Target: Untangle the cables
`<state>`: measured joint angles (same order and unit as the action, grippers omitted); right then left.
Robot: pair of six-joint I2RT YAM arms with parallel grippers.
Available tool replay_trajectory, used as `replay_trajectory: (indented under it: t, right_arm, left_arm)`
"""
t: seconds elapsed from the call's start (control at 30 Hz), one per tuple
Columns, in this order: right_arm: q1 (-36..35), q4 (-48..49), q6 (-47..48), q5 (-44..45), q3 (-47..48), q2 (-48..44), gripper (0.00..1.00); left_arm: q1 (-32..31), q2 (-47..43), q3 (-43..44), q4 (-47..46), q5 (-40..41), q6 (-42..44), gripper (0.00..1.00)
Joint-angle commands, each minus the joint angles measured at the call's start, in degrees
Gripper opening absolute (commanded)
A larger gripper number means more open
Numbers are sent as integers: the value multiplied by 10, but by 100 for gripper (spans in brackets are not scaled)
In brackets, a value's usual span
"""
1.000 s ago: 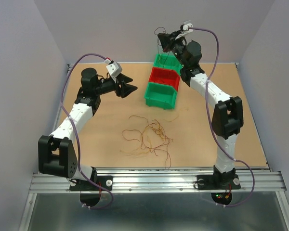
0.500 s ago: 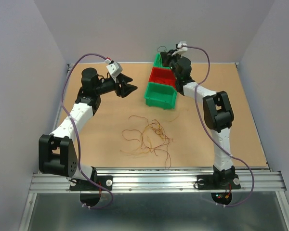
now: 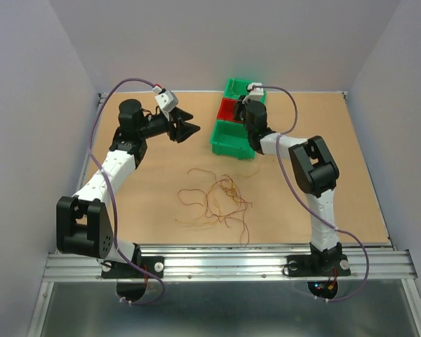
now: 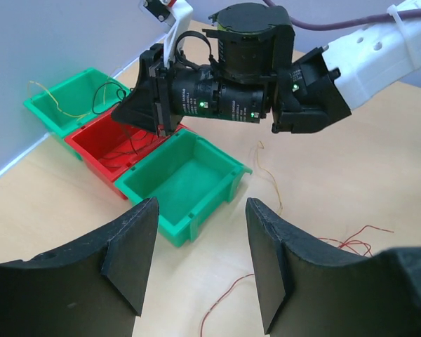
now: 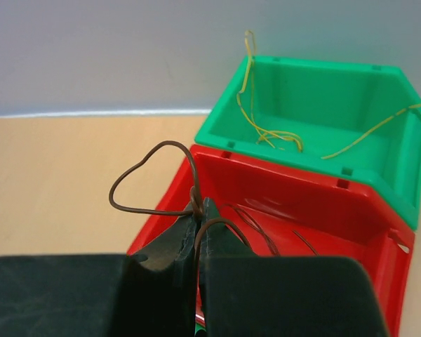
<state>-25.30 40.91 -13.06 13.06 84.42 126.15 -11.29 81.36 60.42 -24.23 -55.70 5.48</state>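
Brown wire first: 1 brown cable is pinched in the right gripper. The 2 fingers are pressed flat together on it. The strand loops up and out to the left of the fingertips, then curls back down between them.

The pinched loop hangs over the red bin. We count 3 bins in 1 row: a far green bin, the red bin in the middle, and a near green bin. Yellow cables lie in the far green bin. We make out at least 2 of them, with 1 end sticking up past the back rim. Dark cables lie on the floor of the red bin, a few thin strands whose number we cannot tell.

The rest of the task's wire sits on the table as 1 tangle of cables. Its strands are brown, orange and yellowish and cross each other too often for us to count. The tangle lies between the 2 arms, nearer the front edge and well apart from the bins. A single loose strand lies on the wood just beside the near green bin.

The left gripper is spread wide and grips nothing — it touches neither a cable nor a bin. It hovers above the table to the left of the near green bin, with its 2 fingers pointing toward the bin.
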Motion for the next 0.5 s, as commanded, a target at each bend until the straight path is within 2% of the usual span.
replay_trajectory:
  t: [0.0, 0.1, 0.2, 0.37, 0.47]
  right_arm:
    - [20, -133, 1, -44, 52, -18, 1]
    - [49, -221, 5, -172, 107, 11, 1]
    - [61, -288, 52, -249, 137, 23, 0]
    - [69, -397, 166, -297, 191, 59, 1]
    - [77, -438, 195, -322, 232, 92, 0]
  left_arm:
    - [-2, -24, -8, -26, -12, 0, 63]
    - [-3, -27, -10, -26, -14, -1, 63]
    - [-2, -28, -10, -27, -16, -2, 63]
    - [-3, -23, -8, -27, -20, -5, 63]
    - [-3, -20, -7, -26, -23, -6, 63]
